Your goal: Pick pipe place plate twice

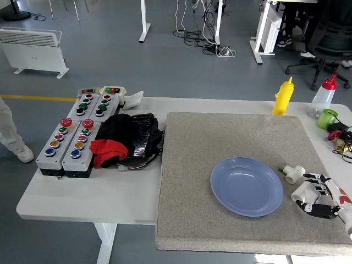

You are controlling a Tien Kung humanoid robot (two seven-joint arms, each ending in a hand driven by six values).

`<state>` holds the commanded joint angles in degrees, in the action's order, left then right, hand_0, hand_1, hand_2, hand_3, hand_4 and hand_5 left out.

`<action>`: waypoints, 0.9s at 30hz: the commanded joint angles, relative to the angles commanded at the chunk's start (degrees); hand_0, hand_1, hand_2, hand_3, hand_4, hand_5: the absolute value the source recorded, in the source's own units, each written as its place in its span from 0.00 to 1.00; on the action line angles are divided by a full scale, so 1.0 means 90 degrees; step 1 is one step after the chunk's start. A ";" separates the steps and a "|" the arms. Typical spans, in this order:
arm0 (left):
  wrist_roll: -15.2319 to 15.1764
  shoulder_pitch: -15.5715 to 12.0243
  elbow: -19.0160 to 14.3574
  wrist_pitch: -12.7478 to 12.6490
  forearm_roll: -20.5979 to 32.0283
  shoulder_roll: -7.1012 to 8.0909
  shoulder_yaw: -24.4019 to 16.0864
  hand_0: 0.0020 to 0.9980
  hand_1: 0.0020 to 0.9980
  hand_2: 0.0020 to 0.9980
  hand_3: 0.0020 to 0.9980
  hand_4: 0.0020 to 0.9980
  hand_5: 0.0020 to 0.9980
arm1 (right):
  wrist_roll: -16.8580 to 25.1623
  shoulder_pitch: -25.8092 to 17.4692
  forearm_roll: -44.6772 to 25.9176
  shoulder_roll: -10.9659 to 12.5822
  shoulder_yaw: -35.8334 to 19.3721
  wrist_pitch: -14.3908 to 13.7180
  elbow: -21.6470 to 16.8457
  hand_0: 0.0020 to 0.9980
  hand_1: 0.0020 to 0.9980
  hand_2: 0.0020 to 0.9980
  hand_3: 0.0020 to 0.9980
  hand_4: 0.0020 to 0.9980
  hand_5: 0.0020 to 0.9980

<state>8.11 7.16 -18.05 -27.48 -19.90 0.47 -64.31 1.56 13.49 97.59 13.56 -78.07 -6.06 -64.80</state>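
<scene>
So on the white bench with grey felt mat and round blue plate, right hand curls round a white plastic pipe fitting just right of the plate; loose grip risks dropping it short, or knocking the second white pipe fitting.

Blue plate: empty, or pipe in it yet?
Empty. The blue plate shows bare; both white pipe fittings lie right of it, one in the right hand.
</scene>
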 joint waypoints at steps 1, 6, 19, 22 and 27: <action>0.0002 -0.0003 -0.0001 -0.0003 -0.0003 -0.0001 -0.0003 0.62 0.62 0.61 0.68 0.46 1.00 | 0.0022 -0.0006 -0.0016 0.0003 -0.0005 -0.0019 -0.0003 0.34 0.47 0.57 0.74 0.69 0.06; 0.0009 -0.0018 -0.0004 -0.0009 -0.0018 -0.0002 -0.0011 0.62 0.62 0.60 0.68 0.46 1.00 | 0.0052 -0.0031 -0.0057 0.0022 -0.0063 -0.0063 -0.0047 0.32 0.45 0.56 0.73 0.67 0.05; 0.0051 -0.0089 -0.0019 -0.0032 -0.0109 0.0000 -0.0067 0.62 0.62 0.60 0.68 0.46 1.00 | -0.0001 0.0245 -0.0002 0.0373 0.0414 -0.0083 -0.0963 0.34 0.47 0.57 0.72 0.66 0.05; 0.0061 -0.0104 -0.0022 -0.0040 -0.0120 0.0000 -0.0070 0.62 0.62 0.60 0.68 0.46 1.00 | -0.0027 0.0480 -0.0062 0.0440 0.0711 -0.0044 -0.1003 0.34 0.47 0.57 0.72 0.66 0.05; 0.0072 -0.0119 -0.0025 -0.0050 -0.0114 -0.0003 -0.0061 0.62 0.62 0.60 0.68 0.46 1.00 | -0.0122 0.0958 -0.0078 0.0439 0.1169 0.0112 -0.0803 0.34 0.48 0.57 0.72 0.67 0.06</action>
<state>8.75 6.09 -18.27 -27.93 -20.92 0.44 -64.86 0.46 22.11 96.89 17.52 -67.56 -5.04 -72.02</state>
